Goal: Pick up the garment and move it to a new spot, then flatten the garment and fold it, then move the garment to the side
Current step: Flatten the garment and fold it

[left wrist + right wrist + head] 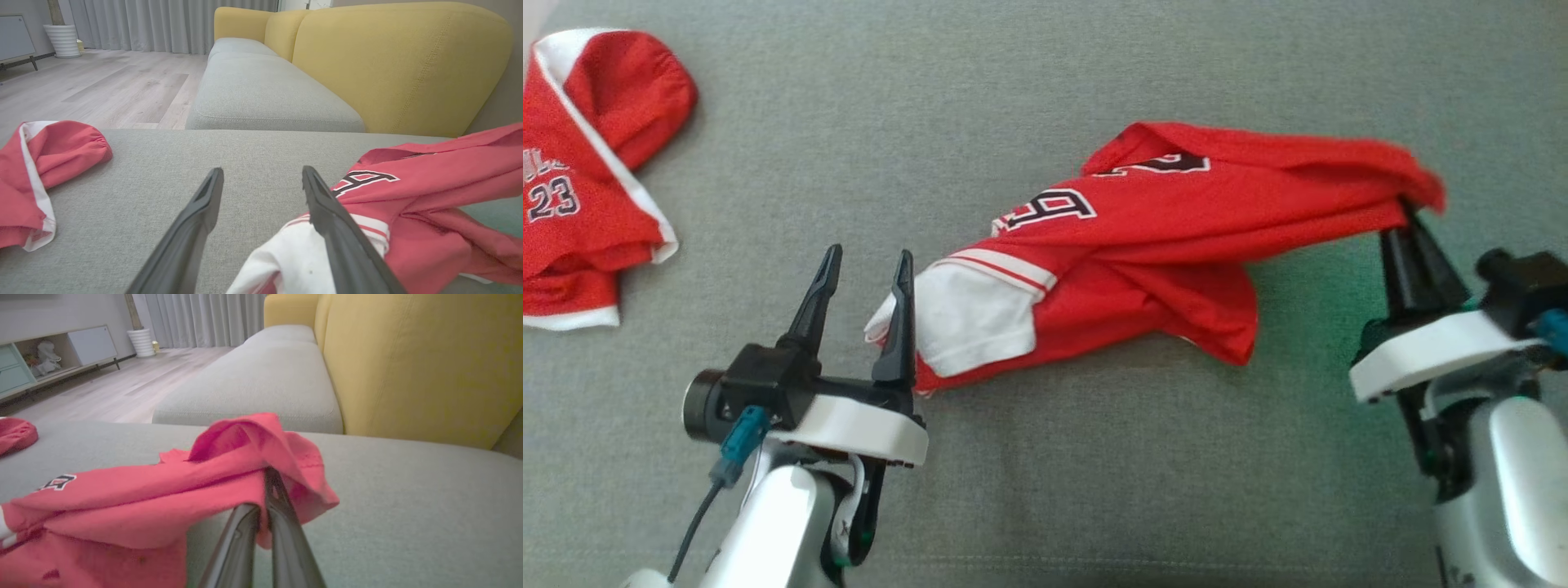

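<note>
A red garment (1160, 237) with black-and-white lettering and a white trimmed end lies crumpled across the grey cushion. My right gripper (1409, 208) is shut on its right end, and that end is lifted off the surface; in the right wrist view the red garment (163, 490) drapes over my closed fingers (273, 490). My left gripper (866, 265) stands open at the garment's white end, its right finger touching the white cloth (286, 253). A bit of the white cloth lies between the fingers of the left gripper (261, 173).
A second red garment (580, 171) with the number 23 lies at the far left of the cushion (1013, 82). A yellow and grey sofa (367, 61) stands beyond the cushion's far edge, with wooden floor (102, 85) to its left.
</note>
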